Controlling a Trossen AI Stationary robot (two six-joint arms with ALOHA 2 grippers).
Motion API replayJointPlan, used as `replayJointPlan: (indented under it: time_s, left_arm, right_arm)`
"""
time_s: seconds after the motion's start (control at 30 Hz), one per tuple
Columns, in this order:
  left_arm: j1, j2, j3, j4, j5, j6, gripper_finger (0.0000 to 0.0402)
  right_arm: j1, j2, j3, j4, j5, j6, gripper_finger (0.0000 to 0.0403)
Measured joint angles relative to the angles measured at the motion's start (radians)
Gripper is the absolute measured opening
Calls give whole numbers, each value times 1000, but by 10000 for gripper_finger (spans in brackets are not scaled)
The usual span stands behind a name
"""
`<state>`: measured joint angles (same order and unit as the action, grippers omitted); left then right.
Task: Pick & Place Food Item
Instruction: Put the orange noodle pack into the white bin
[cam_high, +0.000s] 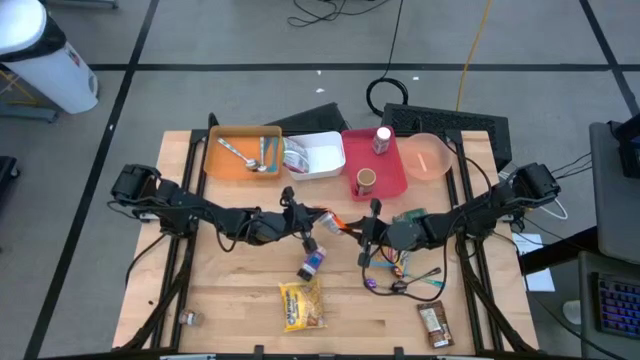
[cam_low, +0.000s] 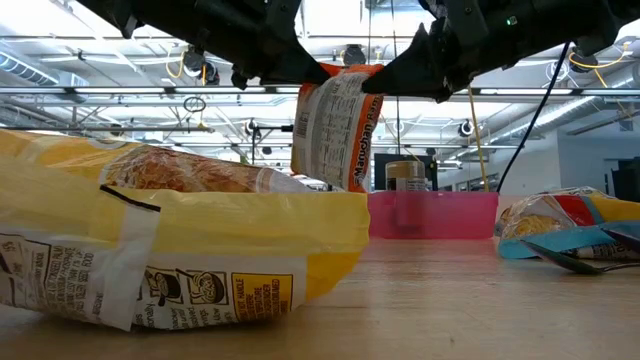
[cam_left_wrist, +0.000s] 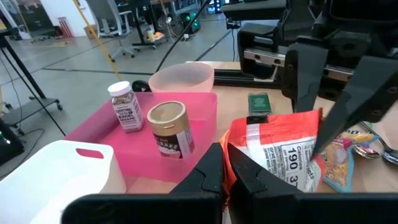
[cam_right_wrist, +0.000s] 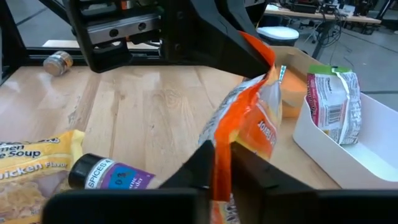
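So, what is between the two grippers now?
The orange packet, held up by both: left gripper and right gripper shut on opposite edges, clearest in the low view.

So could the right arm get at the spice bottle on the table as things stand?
Probably not yet: the right end effector is shut on the orange packet, which the left end effector also grips. The spice bottle lies unobstructed just below them.

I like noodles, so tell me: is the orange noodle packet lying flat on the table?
No, the orange noodle packet hangs in the air above the table, pinched between the left gripper and the right gripper.
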<state>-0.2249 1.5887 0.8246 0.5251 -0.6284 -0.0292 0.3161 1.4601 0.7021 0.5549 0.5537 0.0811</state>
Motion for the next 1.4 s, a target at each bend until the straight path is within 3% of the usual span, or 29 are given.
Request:
replayJointPlan:
  time_s: [0.3,0.57,0.8,1.0,1.23,1.4]
  left_arm:
    - [0,0,0,-9,16,-1,23]
    - [46,0,27,-38,213,82,35]
    - [80,0,227,-375,365,113,123]
    - [64,0,450,-715,382,156,191]
    - [55,0,657,-959,432,177,218]
    - [90,13,712,-1071,558,99,218]
  right_arm:
    - [0,0,0,-15,-1,-16,2]
    - [0,0,-1,-15,-7,-22,1]
    - [0,0,-1,-47,-8,-22,0]
    - [-1,-20,-1,-98,-5,-21,0]
    - [-1,-85,-1,-154,-25,-18,0]
    - [-2,-118,-1,-150,-90,-22,0]
